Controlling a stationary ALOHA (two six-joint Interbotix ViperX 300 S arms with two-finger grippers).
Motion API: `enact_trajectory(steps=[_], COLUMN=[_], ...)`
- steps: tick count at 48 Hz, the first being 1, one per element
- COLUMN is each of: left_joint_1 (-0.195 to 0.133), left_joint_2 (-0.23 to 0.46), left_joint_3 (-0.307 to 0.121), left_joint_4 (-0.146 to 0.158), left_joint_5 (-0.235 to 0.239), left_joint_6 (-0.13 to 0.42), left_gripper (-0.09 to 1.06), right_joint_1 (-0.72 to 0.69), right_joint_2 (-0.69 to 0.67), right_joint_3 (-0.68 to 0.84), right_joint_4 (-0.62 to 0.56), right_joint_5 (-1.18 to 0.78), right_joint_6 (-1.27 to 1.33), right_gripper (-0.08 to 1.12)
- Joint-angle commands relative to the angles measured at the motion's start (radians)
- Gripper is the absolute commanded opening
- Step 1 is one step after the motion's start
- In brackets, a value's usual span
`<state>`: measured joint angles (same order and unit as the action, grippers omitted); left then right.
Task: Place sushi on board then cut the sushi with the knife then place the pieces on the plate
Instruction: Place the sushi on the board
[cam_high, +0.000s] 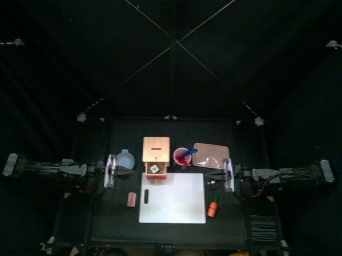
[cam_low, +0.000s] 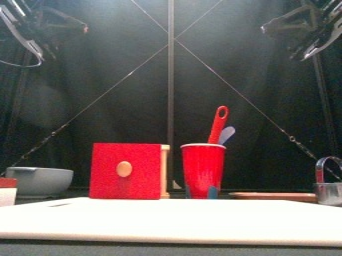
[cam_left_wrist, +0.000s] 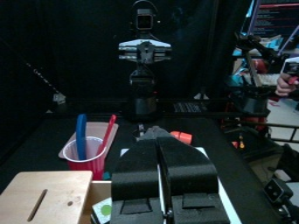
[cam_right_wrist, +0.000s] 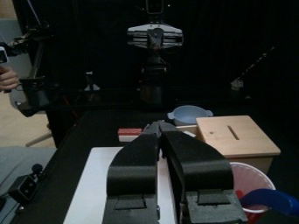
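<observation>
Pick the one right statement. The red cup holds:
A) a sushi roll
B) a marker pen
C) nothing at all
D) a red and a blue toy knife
D: in the front view a red knife and a blue knife stick up out of the red cup.

Arms wide apart — left gripper (cam_left_wrist: 159, 147), right gripper (cam_right_wrist: 160, 132) both closed
</observation>
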<state>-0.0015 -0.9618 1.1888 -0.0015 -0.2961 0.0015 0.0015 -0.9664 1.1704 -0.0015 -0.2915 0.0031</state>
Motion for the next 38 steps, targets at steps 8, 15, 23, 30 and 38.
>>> enact_trajectory(steps=[8,15,23,30,38], left_joint_1=[0.038,0.061,0.067,0.067,0.071], left_joint_2=[0.012,0.012,0.012,0.012,0.012], left_joint_3=[0.012,0.018,0.021,0.028,0.046], left_joint_4=[0.017,0.018,0.018,0.017,0.015], left_joint_5=[-0.078,-0.087,-0.083,-0.074,-0.074], left_joint_6=[0.003,0.002,0.0,0.0,0.0], left_gripper=[0.15,0.15,0.15,0.15,0.15], right_joint_1=[-0.012,-0.04,-0.064,-0.117,-0.152], right_joint_2=[0.152,0.299,0.437,0.522,0.577], right_joint_3=[-0.086,-0.199,-0.33,-0.448,-0.583], right_joint_4=[0.006,0.018,0.16,0.267,0.281], right_joint_5=[-0.012,-0.006,0.058,0.255,0.463], right_joint_6=[0.009,0.015,0.058,0.072,0.081], right_gripper=[0.05,0.05,0.05,0.05,0.05])
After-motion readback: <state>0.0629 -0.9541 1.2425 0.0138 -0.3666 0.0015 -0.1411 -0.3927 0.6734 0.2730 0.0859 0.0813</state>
